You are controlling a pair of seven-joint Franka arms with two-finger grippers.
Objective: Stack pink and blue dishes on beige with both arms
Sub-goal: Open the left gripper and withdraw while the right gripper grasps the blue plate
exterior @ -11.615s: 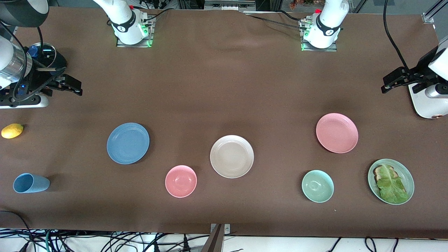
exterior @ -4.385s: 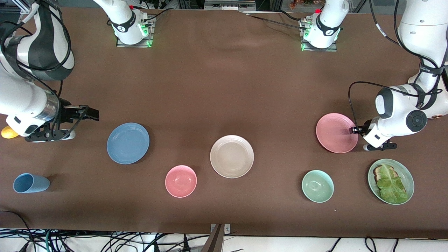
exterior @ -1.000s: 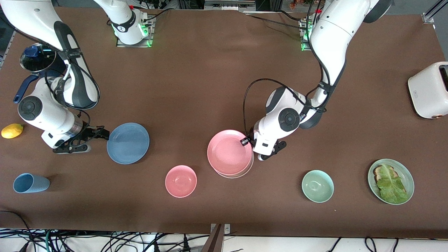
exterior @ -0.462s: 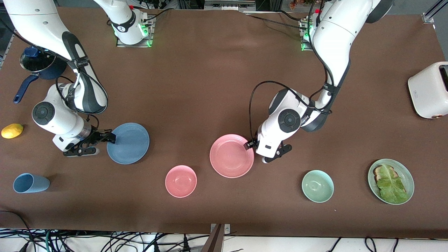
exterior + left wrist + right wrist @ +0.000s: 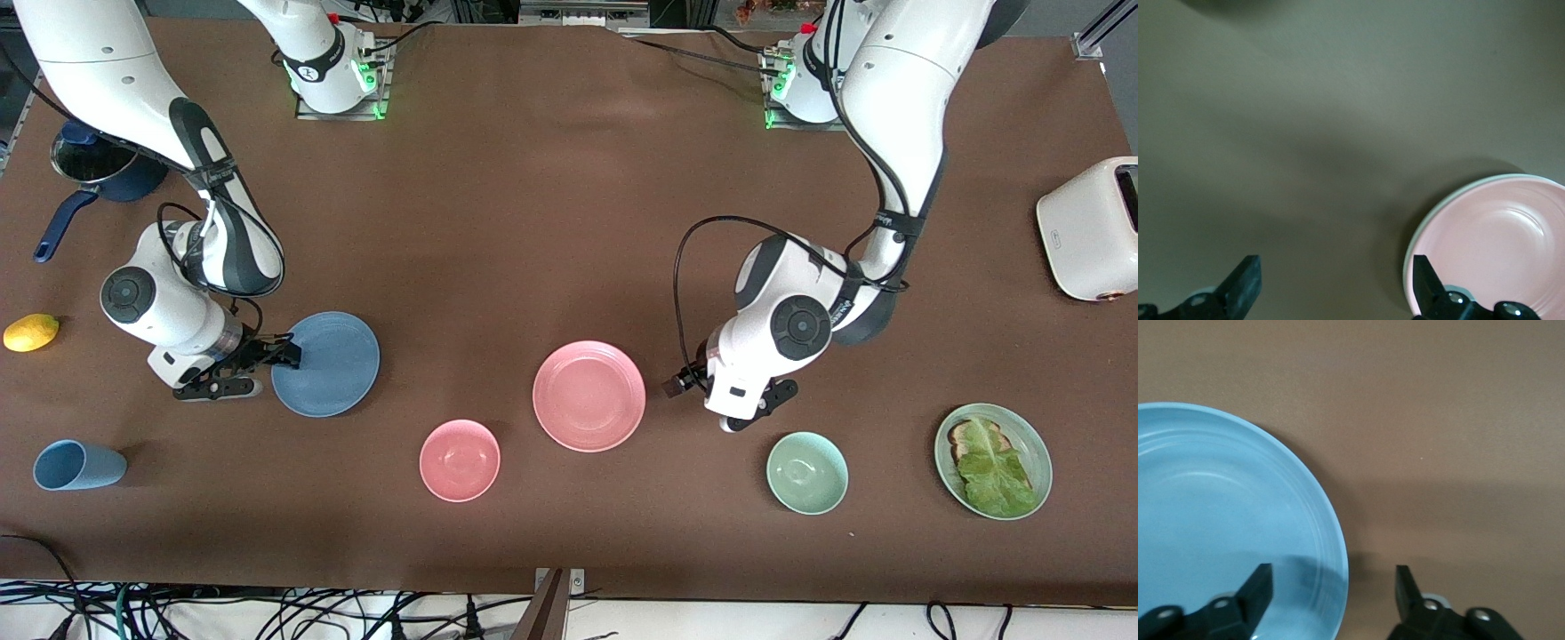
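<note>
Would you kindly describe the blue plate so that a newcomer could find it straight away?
Start at the brown table and look toward the right arm's end. There the right tool straddles the rim of the blue plate. It is wide and flat, unlike the blue cup lying nearer the camera.

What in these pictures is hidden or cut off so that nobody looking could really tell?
- Flat cream-beige plate: front view hides it under the flat pink plate; left wrist view shows only a pale rim.
- Flat blue plate: cut off by the right wrist view's edge.
- Right gripper at the blue plate's rim: grip unclear.
</note>
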